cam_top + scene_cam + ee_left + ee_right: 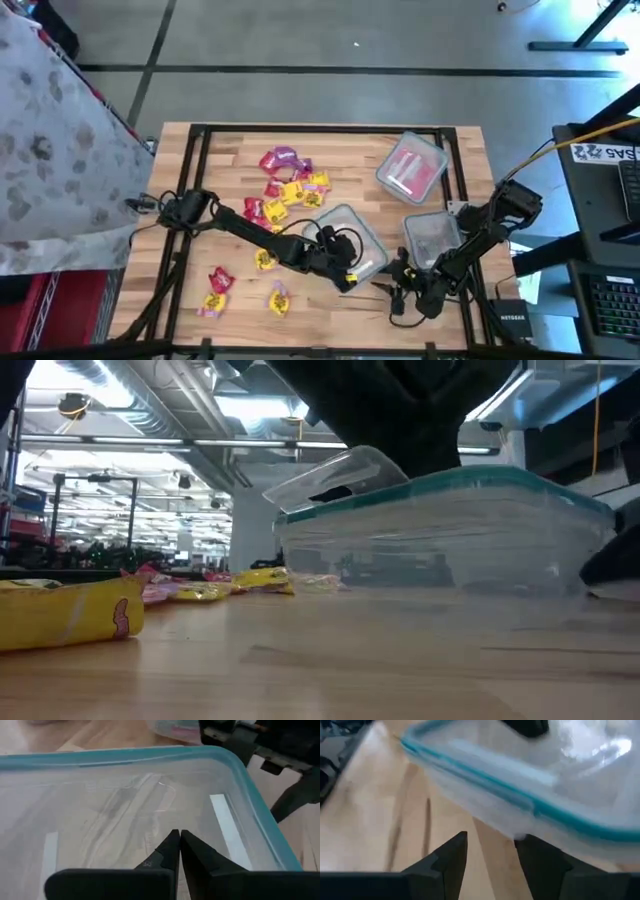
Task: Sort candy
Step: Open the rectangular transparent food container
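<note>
Candy, red, yellow and purple packets, lies loose on the wooden table (285,185), with a few more pieces near the left front (218,290). A clear tub with a teal rim (345,240) stands mid-table. My left gripper (345,272) is shut over its near right part, fingertips (179,837) pointing down at the tub's clear surface (125,805). My right gripper (400,290) is open just right of this tub, its fingers (490,847) level with the tub's teal-edged corner (520,800) and nothing between them. My left gripper points its shut fingertips (172,845) down from above at the clear tub inside the teal rim (250,790); whether they touch it I cannot tell. My right gripper has one finger (540,855) close under the tub's corner; whether it touches I cannot tell.
A second clear tub (432,238) stands under the right arm, and a third with pink and red sweets (410,168) at the far right. In the low view a yellow packet (70,615) lies near the front left. A black frame edges the table (320,128).
</note>
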Controlling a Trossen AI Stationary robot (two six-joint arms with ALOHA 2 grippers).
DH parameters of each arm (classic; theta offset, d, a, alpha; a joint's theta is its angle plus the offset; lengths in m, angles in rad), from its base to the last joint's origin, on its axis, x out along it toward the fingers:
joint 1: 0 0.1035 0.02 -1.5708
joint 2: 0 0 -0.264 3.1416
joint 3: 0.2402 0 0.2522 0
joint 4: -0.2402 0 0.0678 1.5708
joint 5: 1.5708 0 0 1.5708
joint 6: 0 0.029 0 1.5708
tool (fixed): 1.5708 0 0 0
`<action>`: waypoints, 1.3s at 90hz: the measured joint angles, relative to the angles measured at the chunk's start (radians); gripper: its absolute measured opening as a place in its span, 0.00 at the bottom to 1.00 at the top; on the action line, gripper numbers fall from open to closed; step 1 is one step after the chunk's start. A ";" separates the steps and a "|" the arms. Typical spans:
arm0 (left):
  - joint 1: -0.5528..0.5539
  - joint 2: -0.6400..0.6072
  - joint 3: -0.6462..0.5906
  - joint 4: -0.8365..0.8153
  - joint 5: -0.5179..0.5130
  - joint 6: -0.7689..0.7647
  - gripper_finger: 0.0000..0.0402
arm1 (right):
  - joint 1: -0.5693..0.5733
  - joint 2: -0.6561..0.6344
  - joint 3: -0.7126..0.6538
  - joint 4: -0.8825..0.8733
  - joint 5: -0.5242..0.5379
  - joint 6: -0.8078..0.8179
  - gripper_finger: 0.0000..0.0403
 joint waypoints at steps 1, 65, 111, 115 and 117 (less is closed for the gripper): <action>0.000 0.000 0.000 -0.002 0.000 0.000 0.00 | 0.000 0.000 -0.001 0.008 0.000 -0.012 0.40; -0.004 0.000 0.000 0.007 0.006 -0.016 0.00 | 0.039 -0.084 0.178 -0.034 -0.394 -0.718 0.40; -0.022 0.002 -0.001 0.029 -0.005 -0.016 0.00 | -0.032 -0.033 0.293 -0.408 -0.162 -0.881 0.40; -0.025 0.005 -0.001 0.049 -0.004 -0.016 0.00 | -0.043 -0.030 0.293 -0.409 -0.152 -0.844 0.38; -0.027 0.006 -0.001 0.056 -0.003 -0.015 0.00 | -0.049 -0.030 0.293 -0.409 -0.151 -0.823 0.37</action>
